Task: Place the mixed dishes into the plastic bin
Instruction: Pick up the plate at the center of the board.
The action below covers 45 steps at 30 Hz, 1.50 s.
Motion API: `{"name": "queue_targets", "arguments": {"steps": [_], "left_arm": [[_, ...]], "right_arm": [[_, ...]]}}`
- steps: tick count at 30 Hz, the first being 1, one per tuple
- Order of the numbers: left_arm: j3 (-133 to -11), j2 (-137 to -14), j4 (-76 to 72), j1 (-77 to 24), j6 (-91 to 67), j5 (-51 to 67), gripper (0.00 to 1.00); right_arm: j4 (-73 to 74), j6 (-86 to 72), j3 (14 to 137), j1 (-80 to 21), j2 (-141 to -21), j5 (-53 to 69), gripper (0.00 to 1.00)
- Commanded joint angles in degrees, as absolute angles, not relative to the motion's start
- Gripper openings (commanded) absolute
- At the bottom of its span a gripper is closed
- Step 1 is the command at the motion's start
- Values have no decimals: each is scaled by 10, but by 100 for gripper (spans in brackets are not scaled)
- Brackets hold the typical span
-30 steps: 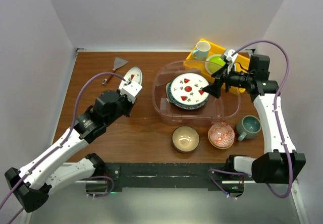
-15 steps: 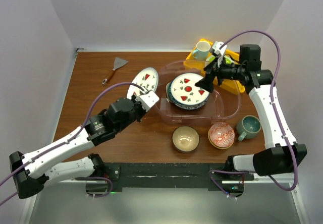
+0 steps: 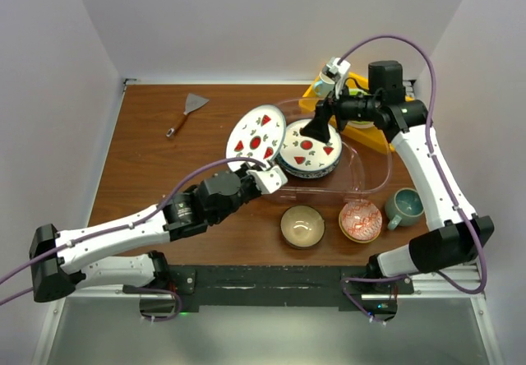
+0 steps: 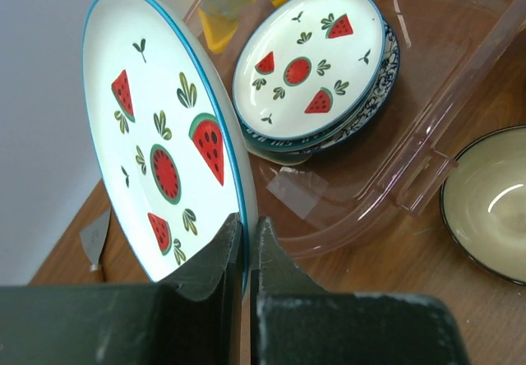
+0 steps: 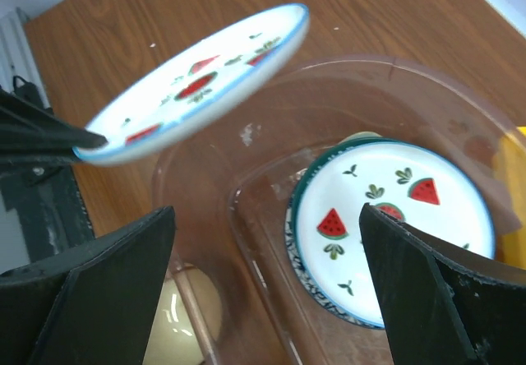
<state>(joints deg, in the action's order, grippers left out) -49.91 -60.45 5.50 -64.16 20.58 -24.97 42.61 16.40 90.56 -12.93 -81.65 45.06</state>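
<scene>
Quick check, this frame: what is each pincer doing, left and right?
Left pincer: closed on the rim of a watermelon plate, which it holds tilted on edge.
Right pincer: open and empty, above the bin.

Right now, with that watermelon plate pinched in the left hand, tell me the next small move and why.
Probably carry it a little further right and start levelling it. The left hand grips the watermelon plate by its rim, tilted steeply, only at the left edge of the clear bin; the stacked plates lie beyond, and the open right hand hovers above them.
</scene>
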Motion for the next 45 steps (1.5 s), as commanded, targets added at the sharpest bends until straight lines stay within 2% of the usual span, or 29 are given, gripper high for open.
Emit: {"name": "queue_targets", "arguments": {"steps": [1,4,7,8,9,12,17,19,22,23,25,26,27,31,32,33,35,36,39,42,45], "left_arm": [[-536,-627,-69,-663,261,-295,0],[-545,-642,-83,-673,270,-305,0],[-552,-655,-97,-678,279,-310,0],[-555,-657,-104,-679,281,-310,0],[-558,-661,-106,-680,284,-311,0],[-569,-675,-118,-686,290,-320,0],[-569,-689,-141,-696,308,-346,0],[-569,-693,-147,-699,312,-353,0],[-569,-698,-153,-700,316,-361,0],[-569,-699,-155,-700,318,-363,0],[-570,-701,-158,-700,320,-366,0],[-570,-702,-160,-700,320,-367,0],[-570,-701,-161,-700,320,-367,0],[-577,-700,-153,-700,307,-371,0],[-578,-699,-149,-700,301,-367,6],[-580,-693,-143,-700,293,-362,24],[-580,-685,-127,-700,266,-338,44],[-577,-673,-115,-700,258,-311,64],[-564,-648,-109,-699,231,-258,91],[-558,-627,-93,-687,201,-215,98],[-553,-603,-64,-652,163,-154,100]], "right_arm": [[388,42,942,-152,-830,436,98],[364,-27,944,-164,-837,429,98],[336,-96,927,-189,-838,369,98],[325,-111,921,-197,-838,337,98],[323,-123,916,-220,-834,244,98],[304,-141,890,-255,-828,134,98],[300,-155,883,-280,-830,28,98],[296,-152,882,-282,-831,3,93],[299,-154,885,-283,-833,8,72],[298,-156,885,-283,-834,29,54],[298,-162,889,-282,-834,51,29],[297,-163,889,-282,-835,60,3],[297,-165,890,-282,-835,80,0],[302,-176,899,-280,-833,100,0],[302,-178,901,-272,-832,107,0],[302,-186,902,-267,-831,122,0],[298,-193,903,-245,-829,142,0],[295,-198,898,-237,-828,167,0],[280,-203,885,-202,-825,200,0],[266,-203,870,-175,-820,228,0],[248,-204,847,-155,-807,249,0]]}}
